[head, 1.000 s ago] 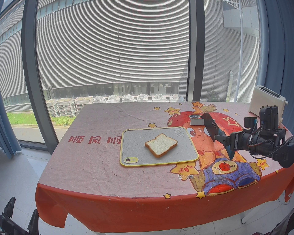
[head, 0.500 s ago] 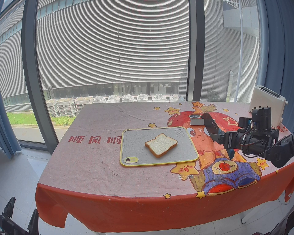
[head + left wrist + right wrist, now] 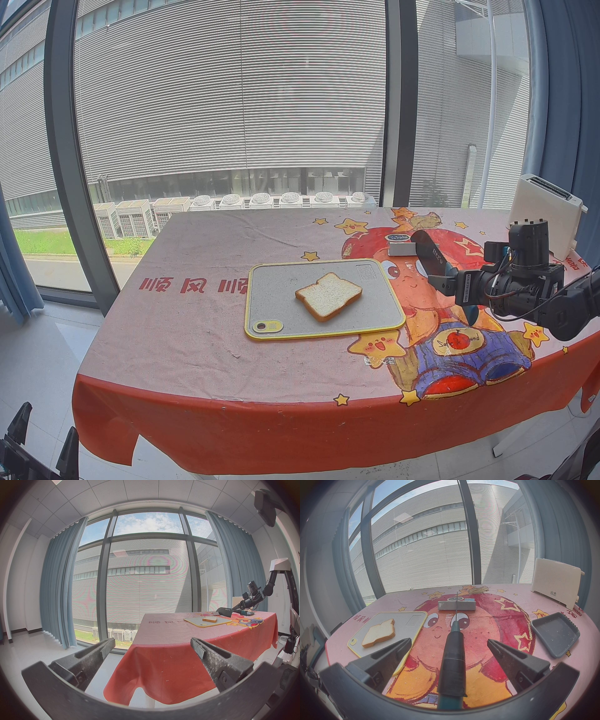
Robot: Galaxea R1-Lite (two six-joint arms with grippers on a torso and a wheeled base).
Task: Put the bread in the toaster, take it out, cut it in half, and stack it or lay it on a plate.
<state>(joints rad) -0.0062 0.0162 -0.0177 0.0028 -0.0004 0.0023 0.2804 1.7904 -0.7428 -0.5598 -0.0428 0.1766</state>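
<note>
Bread (image 3: 329, 295): one whole, uncut slice, lying flat on the middle of the cutting board (image 3: 281, 294), with a pale face up and brown crust around it.
Bread axis: the slice sits askew to the board's edges. It is close to square, but its longer side seems to run from near-left to far-right.
Cutting board: grey with a yellow rim, at the centre of the table (image 3: 187, 350), long sides running left to right.
Knife (image 3: 431, 253): black blade on edge, just right of the board. Its tip points far-left at the grey knife holder (image 3: 400, 249), and its handle points near-right.
Right gripper (image 3: 447, 642): fingers spread wide on either side of the knife handle, apart from it and clamping nothing.
Left gripper (image 3: 152, 642): fingers splayed with nothing between them, low and well off the table's near-left corner.
Toaster (image 3: 545, 209): white, slot up, at the far-right corner.
Plate (image 3: 554, 633): dark square dish, right of the knife and near the toaster.
Progress: the crumb is pale white, so the slice looks untoasted. With the slice on the board, cutting looks like the step in hand. The knife is not yet gripped, and halving and plating are still to do.
</note>
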